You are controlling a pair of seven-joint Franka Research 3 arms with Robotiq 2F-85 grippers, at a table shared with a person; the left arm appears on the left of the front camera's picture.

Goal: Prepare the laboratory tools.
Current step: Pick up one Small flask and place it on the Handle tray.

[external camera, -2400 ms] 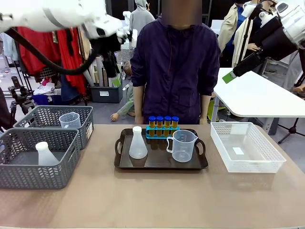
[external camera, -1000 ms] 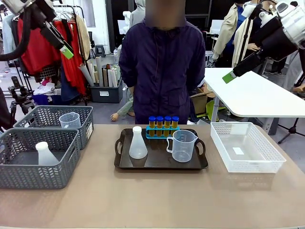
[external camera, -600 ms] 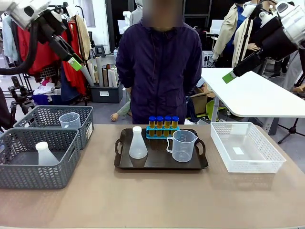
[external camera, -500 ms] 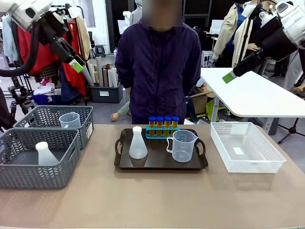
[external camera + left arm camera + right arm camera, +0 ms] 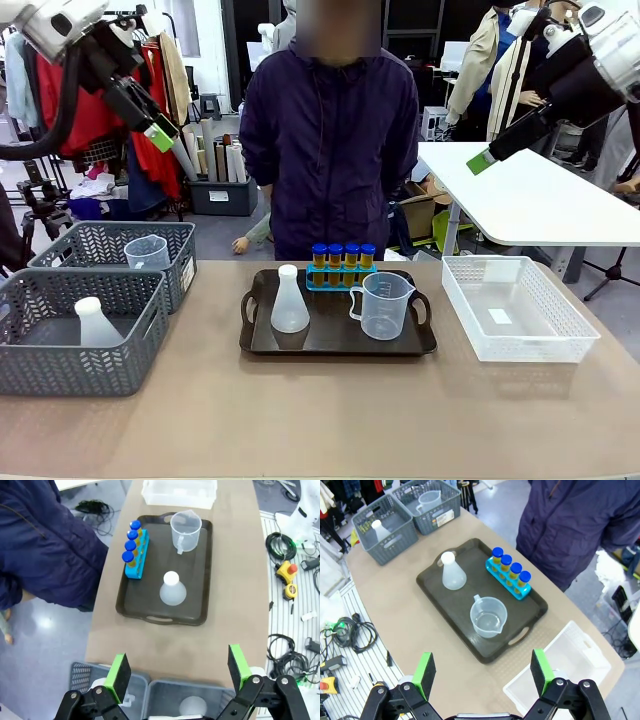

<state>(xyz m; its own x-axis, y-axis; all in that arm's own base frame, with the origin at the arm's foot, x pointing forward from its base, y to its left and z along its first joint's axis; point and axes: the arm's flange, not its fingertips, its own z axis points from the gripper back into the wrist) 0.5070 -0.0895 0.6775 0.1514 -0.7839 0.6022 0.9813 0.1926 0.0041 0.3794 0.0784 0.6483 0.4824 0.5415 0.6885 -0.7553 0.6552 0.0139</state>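
Observation:
A dark tray (image 5: 338, 346) lies mid-table in front of a person in a navy jacket. On it stand a translucent conical flask (image 5: 289, 302), a clear measuring jug (image 5: 382, 305) and blue-capped amber test tubes (image 5: 341, 258) in a blue rack. My left gripper (image 5: 156, 128) hangs open high at the upper left, far above the table. In its wrist view the left gripper (image 5: 179, 667) is empty, with the flask (image 5: 172, 587) far below. My right gripper (image 5: 480, 160) is raised at the upper right, and it (image 5: 482, 671) is open and empty.
Two grey lattice baskets stand at the left, the near one (image 5: 60, 375) with a second flask (image 5: 98, 325) in it and the far one (image 5: 180, 262) with a second jug (image 5: 147, 252). A white lattice basket (image 5: 515, 345) stands at the right.
My left arm has swung from the top centre to the upper left, then eased slightly right and down. The person has shifted a little to the left. The right arm has not moved.

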